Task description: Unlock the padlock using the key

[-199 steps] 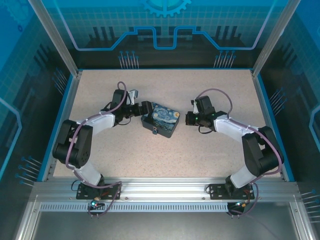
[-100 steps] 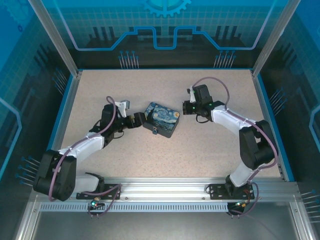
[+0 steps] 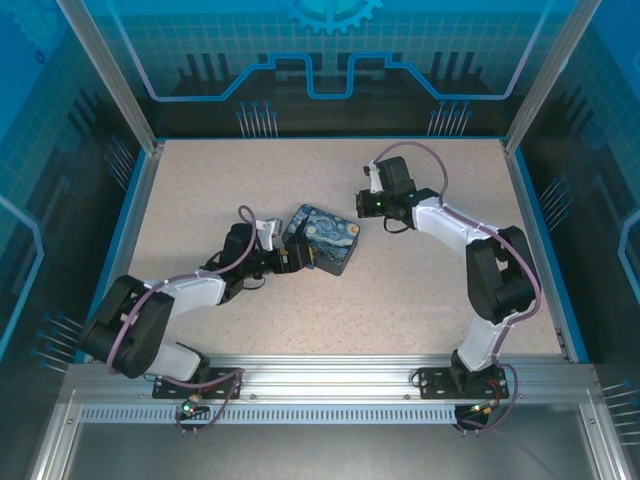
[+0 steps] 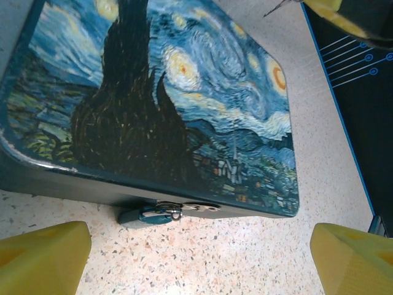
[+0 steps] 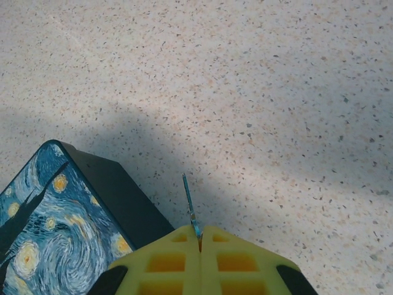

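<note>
At 6 o'clock the right gripper (image 5: 199, 236) has its yellow fingers (image 5: 159, 261) pressed together on the key (image 5: 189, 203), whose thin blade sticks out from between the tips toward 12 o'clock, leaning slightly to 11. A corner of the tin (image 5: 55, 221), with its swirly blue and yellow lid, sits at 8 o'clock, close beside the fingers. The speckled table (image 5: 276, 92) takes up the rest, with a broad shadow (image 5: 258, 178) running across its middle.

No text, number or brand can be read, even on the painted tin (image 4: 184, 92).
</note>
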